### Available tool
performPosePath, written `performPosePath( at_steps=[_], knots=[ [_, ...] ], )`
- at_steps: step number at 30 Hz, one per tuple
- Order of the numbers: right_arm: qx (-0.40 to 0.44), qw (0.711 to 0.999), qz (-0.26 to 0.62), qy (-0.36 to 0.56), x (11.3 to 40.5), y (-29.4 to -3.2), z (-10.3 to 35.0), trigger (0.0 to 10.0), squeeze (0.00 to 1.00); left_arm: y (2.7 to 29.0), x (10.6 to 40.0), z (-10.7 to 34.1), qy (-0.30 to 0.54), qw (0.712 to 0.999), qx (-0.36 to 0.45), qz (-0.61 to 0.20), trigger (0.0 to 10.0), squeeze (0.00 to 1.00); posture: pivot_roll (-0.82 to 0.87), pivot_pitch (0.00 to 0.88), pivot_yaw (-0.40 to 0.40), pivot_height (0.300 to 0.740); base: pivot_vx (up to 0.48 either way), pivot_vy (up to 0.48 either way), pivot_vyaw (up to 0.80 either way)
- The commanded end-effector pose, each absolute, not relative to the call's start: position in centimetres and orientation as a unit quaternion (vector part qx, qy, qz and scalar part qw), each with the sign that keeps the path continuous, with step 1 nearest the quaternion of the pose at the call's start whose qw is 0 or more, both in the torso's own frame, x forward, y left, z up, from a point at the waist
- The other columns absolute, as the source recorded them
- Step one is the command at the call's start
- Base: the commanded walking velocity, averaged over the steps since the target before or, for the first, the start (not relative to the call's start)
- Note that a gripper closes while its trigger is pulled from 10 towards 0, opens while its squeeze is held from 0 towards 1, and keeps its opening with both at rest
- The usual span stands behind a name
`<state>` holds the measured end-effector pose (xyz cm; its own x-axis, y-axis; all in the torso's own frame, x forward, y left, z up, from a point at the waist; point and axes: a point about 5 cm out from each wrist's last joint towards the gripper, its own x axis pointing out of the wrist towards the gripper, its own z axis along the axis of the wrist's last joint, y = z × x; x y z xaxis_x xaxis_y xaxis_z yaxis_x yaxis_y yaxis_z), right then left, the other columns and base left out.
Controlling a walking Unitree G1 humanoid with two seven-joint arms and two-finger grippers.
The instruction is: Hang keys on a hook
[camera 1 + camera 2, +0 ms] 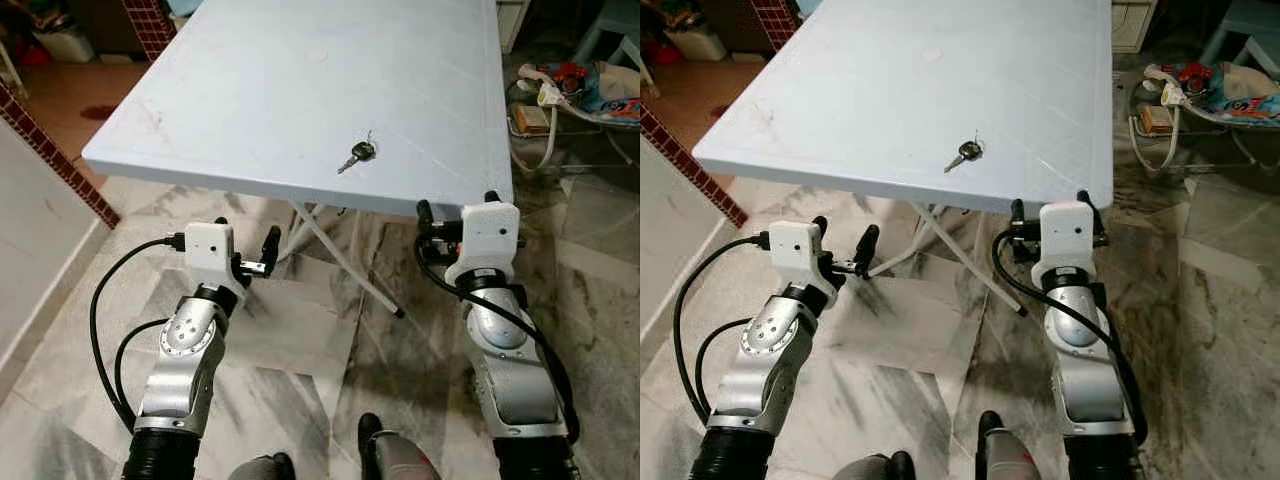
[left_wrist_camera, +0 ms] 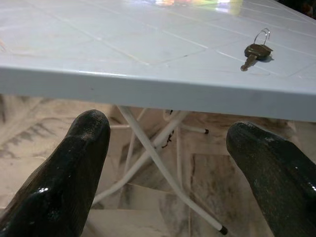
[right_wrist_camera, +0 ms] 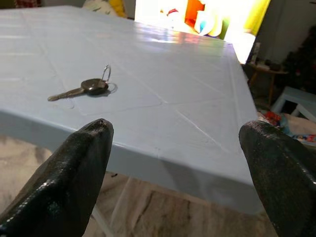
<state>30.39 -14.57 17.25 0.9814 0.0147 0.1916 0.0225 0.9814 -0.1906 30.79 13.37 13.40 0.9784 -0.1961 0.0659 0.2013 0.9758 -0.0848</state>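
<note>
A single key with a dark head and a small ring lies flat on the pale blue folding table, close to its near edge. Both grippers hang just short of that edge. My left gripper is open and empty, to the left of the key. My right gripper is open too, at the table's near right corner, to the right of the key. The left wrist view has the key past the table's edge. Seen from the right wrist, the key lies beyond one finger.
White crossed table legs stand on the marble floor under the near edge. Clutter of bags, a box and a white tube frame lies on the floor at the right. A red brick edge borders the left.
</note>
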Motion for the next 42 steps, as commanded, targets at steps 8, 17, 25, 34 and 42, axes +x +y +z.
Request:
performPosePath(
  at_steps=[8, 17, 25, 34, 42],
  knots=[
    [-0.101, 0.99, 0.03, -0.094, 30.5, -13.4, 17.5, 10.0, 0.0, 13.8, 30.2, 13.1, -0.033, 0.996, -0.051, -0.072, 10.0, 0.0, -0.12, 0.255, -0.006, 0.74, 0.0, 0.0, 0.0],
    [-0.107, 0.989, 0.022, -0.094, 30.3, -14.3, 17.1, 10.0, 0.0, 12.4, 30.2, 13.2, -0.032, 0.994, -0.053, -0.093, 10.0, 0.0, -0.12, 0.231, 0.04, 0.74, 0.0, 0.0, 0.0],
    [-0.091, 0.989, -0.006, -0.119, 29.4, -14.5, 18.1, 10.0, 0.0, 12.7, 30.9, 15.0, -0.075, 0.993, -0.044, -0.081, 10.0, 0.0, -0.15, 0.239, 0.045, 0.74, 0.0, 0.0, 0.0],
    [-0.093, 0.986, 0.033, -0.135, 29.4, -12.0, 18.4, 10.0, 0.0, 14.7, 31.4, 15.7, -0.105, 0.993, -0.026, -0.038, 10.0, 0.0, -0.12, 0.145, -0.008, 0.74, 0.0, 0.0, 0.0],
    [-0.099, 0.982, 0.077, -0.139, 31.0, -11.1, 18.4, 10.0, 0.0, 15.7, 31.3, 15.6, -0.121, 0.992, -0.022, 0.013, 10.0, 0.0, -0.05, 0.07, -0.037, 0.74, 0.0, 0.0, 0.0]
  ],
)
